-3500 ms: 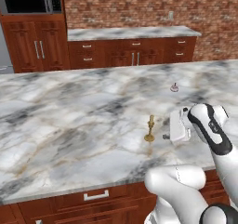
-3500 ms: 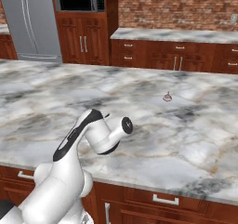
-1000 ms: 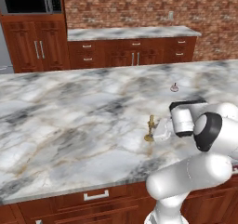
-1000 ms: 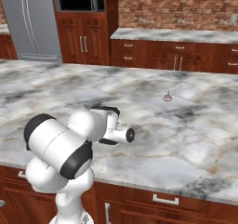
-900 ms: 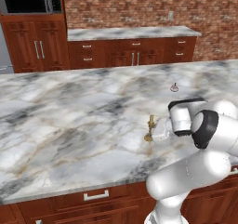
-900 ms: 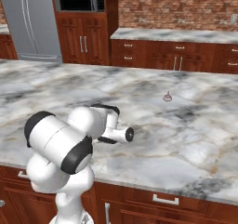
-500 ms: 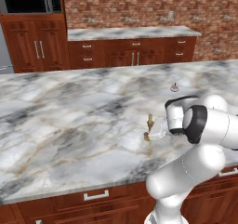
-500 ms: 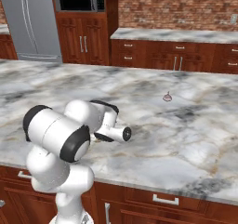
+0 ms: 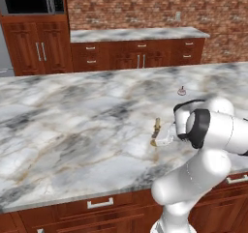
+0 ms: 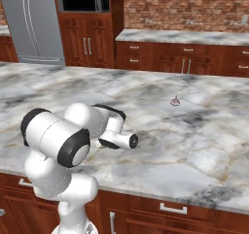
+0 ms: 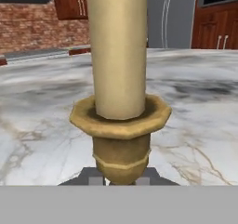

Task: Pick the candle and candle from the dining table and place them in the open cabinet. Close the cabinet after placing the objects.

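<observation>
Brass-gold candlestick candle upright on the marble bench, clamped low on its stem by the end effector.

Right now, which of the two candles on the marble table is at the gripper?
The slim brass-gold candle, upright at the gripper. The other small candle stands alone farther back.

Even, bright rendered light, soft faint shadows, no glare, slightly coarse detail.

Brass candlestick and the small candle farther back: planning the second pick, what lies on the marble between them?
Nothing: in the left base view, bare marble of the dining table runs from the brass candlestick to the small candle.
</observation>
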You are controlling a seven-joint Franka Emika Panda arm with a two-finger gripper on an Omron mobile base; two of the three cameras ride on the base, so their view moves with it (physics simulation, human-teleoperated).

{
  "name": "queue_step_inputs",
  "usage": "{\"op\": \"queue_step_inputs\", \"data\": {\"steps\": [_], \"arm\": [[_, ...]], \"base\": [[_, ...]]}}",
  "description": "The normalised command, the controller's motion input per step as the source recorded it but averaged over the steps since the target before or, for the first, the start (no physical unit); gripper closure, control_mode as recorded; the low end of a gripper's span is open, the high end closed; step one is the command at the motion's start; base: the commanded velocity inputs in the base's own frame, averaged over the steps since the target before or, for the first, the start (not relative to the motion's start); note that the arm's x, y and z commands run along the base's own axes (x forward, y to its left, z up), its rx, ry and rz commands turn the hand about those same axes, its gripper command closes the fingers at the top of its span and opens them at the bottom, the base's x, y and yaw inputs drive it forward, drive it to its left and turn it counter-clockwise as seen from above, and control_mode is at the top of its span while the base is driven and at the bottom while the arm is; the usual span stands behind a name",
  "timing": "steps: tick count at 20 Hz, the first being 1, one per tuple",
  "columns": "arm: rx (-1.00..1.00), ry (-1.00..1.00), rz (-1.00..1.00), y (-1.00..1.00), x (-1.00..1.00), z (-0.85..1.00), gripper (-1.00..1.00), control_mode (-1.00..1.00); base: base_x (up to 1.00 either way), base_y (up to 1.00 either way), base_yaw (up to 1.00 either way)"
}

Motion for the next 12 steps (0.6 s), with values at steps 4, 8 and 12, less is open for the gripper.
{"op": "queue_step_inputs", "data": {"steps": [4, 8, 12], "arm": [[0.22, 0.0, 0.0, 0.0, -0.44, 0.84, 1.0, -1.0], [0.05, 0.11, 0.15, 0.16, -0.61, 1.0, 1.0, -1.0], [-0.09, 0.22, 0.33, 0.46, -0.9, 0.94, 1.0, -1.0]], "base": [[0.0, 0.0, 0.0], [0.0, 0.0, 0.0], [0.0, 0.0, 0.0]]}}
